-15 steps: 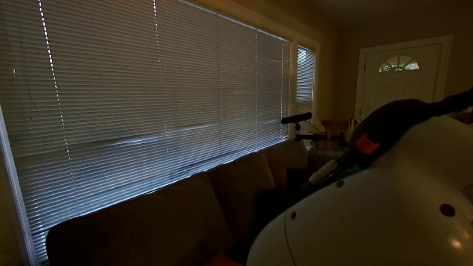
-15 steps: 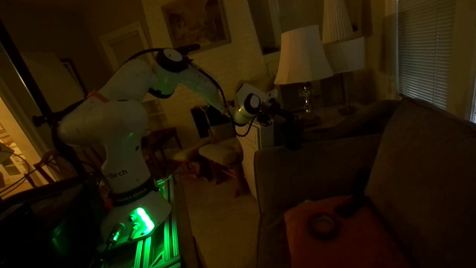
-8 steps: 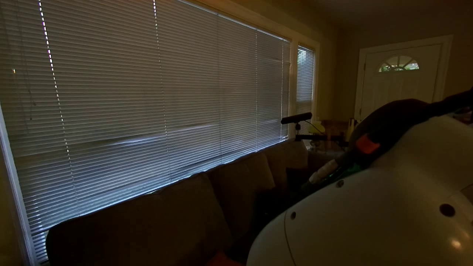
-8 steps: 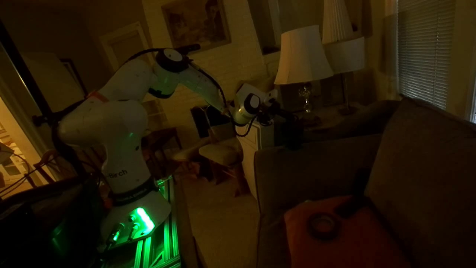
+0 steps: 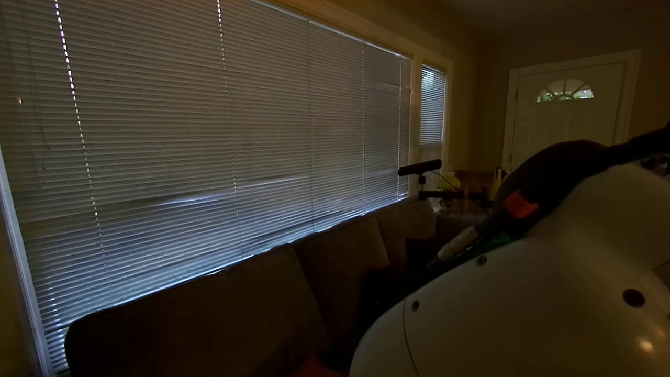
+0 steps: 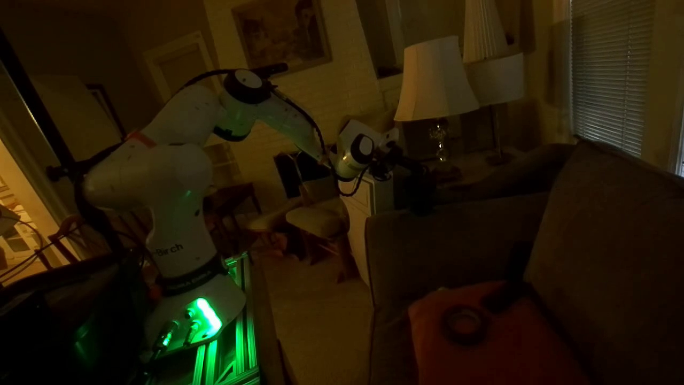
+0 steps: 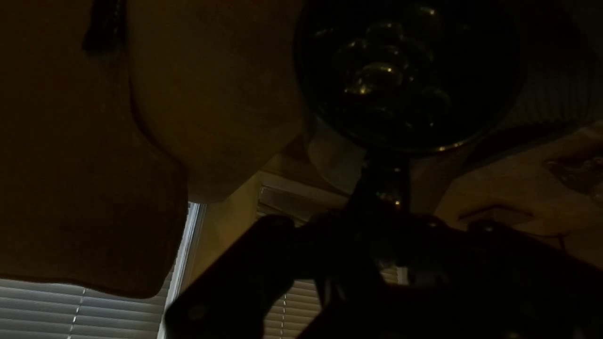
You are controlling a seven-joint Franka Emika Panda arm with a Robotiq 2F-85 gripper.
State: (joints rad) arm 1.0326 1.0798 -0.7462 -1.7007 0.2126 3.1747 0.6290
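The black jointed gripper stands narrow, seemingly holding, in this darkness, a glossy black round object: grasp done, release not.

Facing blinds: an exterior view, arm close
Facing lamp: an exterior view, farther off
Round thing: wrist view, close, inverted
Sofa: both exterior views

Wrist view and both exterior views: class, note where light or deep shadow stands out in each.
Wrist view: murky, the end effector almost a silhouette, small glints on a glossy round object; in an exterior view, bluish light rims the blinds, with the sofa in shadow; in an exterior view, a green light glares on the robot base.
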